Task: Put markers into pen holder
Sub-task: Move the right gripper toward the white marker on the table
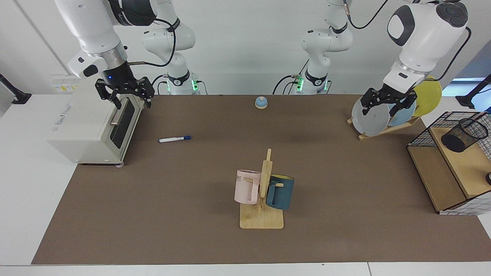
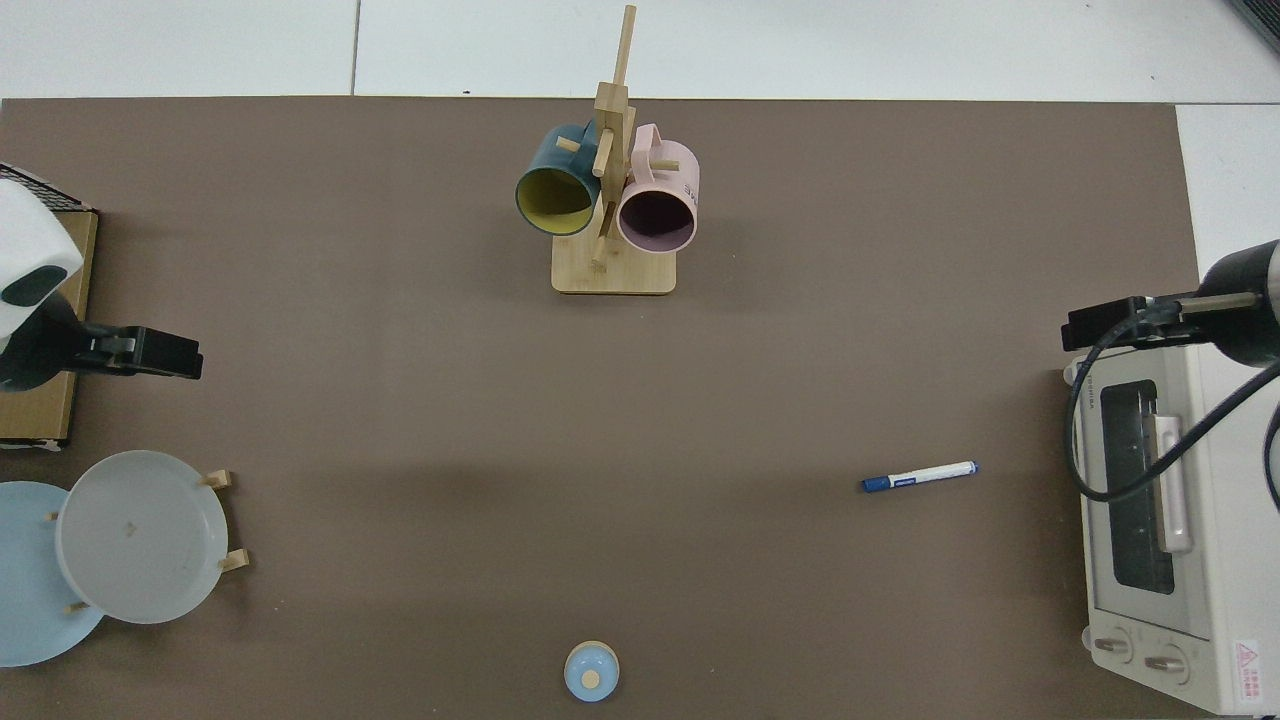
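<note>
The marker [image 1: 175,139] [image 2: 919,476] lies flat on the brown surface [image 1: 215,230] [image 2: 400,400], its blue cap pointing away from the toaster oven [image 1: 96,126] [image 2: 1160,540]. It rests below and a little toward the centre from the right gripper [image 1: 126,94], well apart from it and touched by nothing. The jaws of the right gripper are spread and empty, hanging in the air over the top front edge of the toaster oven, above its door handle. In the top view this gripper [image 2: 1105,325] shows at the oven's near corner.

The pen holder [image 1: 464,134], a black mesh cup, lies tilted on the wooden shelf inside the wire basket [image 1: 425,132], far across the surface from the marker. It sits beside and lower than the left gripper [image 1: 387,105], which hangs in front of the plates [image 1: 370,115] [image 2: 140,535] leaning in their rack. The jaws of the left gripper are spread too, gripping nothing.

Between the two grippers, toward the camera, stands a wooden mug tree [image 1: 264,191] [image 2: 612,200] with a pink mug [image 1: 246,186] [image 2: 657,210] and a blue mug [image 1: 281,191] [image 2: 553,190] hung on it. A small blue bell [image 1: 261,102] [image 2: 591,671] sits at the far edge near the arm bases
</note>
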Controlling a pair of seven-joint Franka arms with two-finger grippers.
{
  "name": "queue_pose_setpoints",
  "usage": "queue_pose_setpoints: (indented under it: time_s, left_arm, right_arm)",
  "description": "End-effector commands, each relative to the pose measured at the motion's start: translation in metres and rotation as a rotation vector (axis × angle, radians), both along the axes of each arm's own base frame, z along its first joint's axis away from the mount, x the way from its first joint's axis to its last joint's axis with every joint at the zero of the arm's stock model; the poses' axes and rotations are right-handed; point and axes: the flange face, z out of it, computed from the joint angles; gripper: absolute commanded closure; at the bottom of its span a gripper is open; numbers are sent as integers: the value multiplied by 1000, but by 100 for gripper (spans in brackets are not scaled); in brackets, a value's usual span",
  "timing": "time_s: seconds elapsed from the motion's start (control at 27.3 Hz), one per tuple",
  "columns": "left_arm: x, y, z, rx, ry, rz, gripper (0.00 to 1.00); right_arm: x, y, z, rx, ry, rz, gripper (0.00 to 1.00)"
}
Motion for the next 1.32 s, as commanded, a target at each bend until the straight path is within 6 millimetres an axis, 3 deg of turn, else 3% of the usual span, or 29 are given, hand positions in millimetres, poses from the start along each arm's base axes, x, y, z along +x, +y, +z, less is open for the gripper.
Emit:
queue_pose_setpoints:
  time_s: [0.0, 0.55, 0.62, 0.7, 0.8, 0.95, 1.28]
  left_arm:
    - [-16, -5, 4, 11, -33, -32, 0]
    - [-19, -11, 6, 19, -33, -48, 0]
    - [-20, -11, 5, 19, -29, -48, 0]
    - [-20, -11, 5, 19, -24, -48, 0]
    - [-21, -11, 4, 19, -10, -44, 0]
    - [-19, -10, 6, 19, -16, -35, 0]
    - [-19, -11, 9, 33, 8, -36, 0]
  right_arm:
    - [-8, -11, 1, -15, 8, 6, 0]
    - [-6, -29, -1, -2, 1, -31, 0]
    - [-6, -29, -1, 9, 2, -85, 0]
    - [-5, -29, -3, 21, 11, -255, 0]
    - [-8, -23, -20, 66, 53, -557, 0]
    - [-9, -15, -35, 70, 77, -595, 0]
    - [-26, -14, -109, 34, 180, -883, 0]
